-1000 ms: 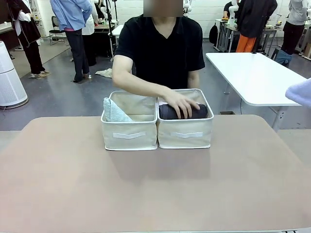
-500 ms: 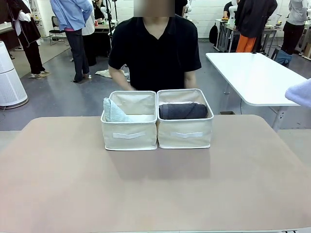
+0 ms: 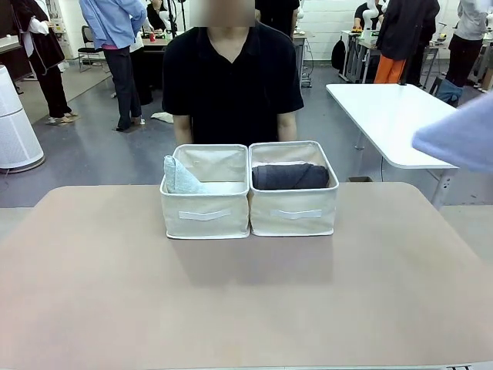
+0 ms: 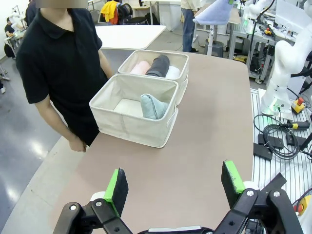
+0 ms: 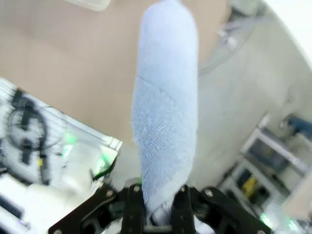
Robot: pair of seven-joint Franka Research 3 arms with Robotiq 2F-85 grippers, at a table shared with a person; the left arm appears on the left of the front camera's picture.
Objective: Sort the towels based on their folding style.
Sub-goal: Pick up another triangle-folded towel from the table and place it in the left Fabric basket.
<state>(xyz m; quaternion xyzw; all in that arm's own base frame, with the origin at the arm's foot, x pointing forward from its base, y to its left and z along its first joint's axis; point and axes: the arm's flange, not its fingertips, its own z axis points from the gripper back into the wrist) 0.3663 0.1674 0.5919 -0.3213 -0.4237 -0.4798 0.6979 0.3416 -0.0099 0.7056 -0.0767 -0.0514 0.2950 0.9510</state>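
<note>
My right gripper (image 5: 158,204) is shut on the narrow end of a periwinkle blue cone-shaped towel (image 5: 165,112). That towel (image 3: 456,139) hangs in the air at the right edge of the front view, above and to the right of the table. A pale grey-green cone towel (image 3: 182,177) stands in the left cream bin (image 3: 204,217). A dark grey roll (image 3: 290,176) lies in the right cream bin (image 3: 294,215), beside a pink roll (image 4: 140,68) and a white roll (image 4: 172,72). My left gripper (image 4: 174,181) stands open and empty over the table's near side.
A person in a black shirt (image 3: 231,81) stands just behind the bins, arms down at the sides. A white table (image 3: 400,119) stands at the back right. Cables and boxes (image 4: 278,139) lie beside the table in the left wrist view.
The person's hand has left the dark grey roll in the right bin and drawn back. The blue towel has come further into the front view from the right.
</note>
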